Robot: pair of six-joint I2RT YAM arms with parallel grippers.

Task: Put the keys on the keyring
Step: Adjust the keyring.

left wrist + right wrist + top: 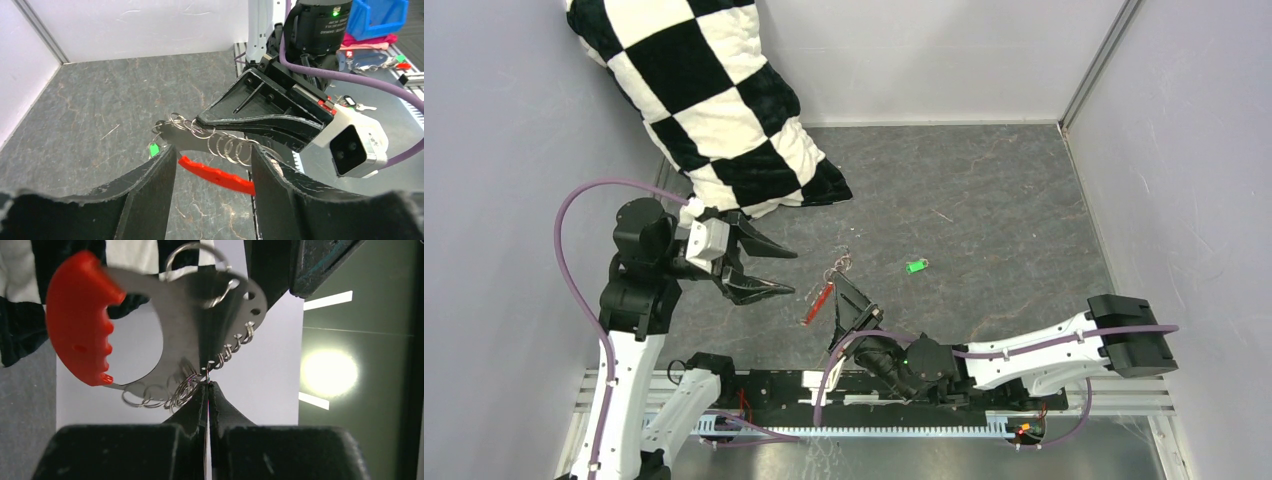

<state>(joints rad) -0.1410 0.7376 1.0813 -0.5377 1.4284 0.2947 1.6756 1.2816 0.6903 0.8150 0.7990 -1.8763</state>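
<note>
The keyring (185, 325) is a flat silvery crescent plate with several small rings (160, 396) along its edge and a red tag (80, 320). My right gripper (207, 382) is shut on the plate's edge and holds it above the table; in the top view the right gripper (839, 290) has the red tag (819, 303) hanging to its left. A green-headed key (915, 266) lies loose on the table to the right. My left gripper (792, 272) stands open just left of the keyring. In the left wrist view the left gripper (212, 152) frames the rings (227, 146) and tag (215, 175), touching neither.
A black-and-white checkered cloth (714, 100) lies at the back left, close behind the left arm. Grey walls close in the table on three sides. A metal rail (874, 400) runs along the near edge. A blue bin (377, 17) stands beyond the table.
</note>
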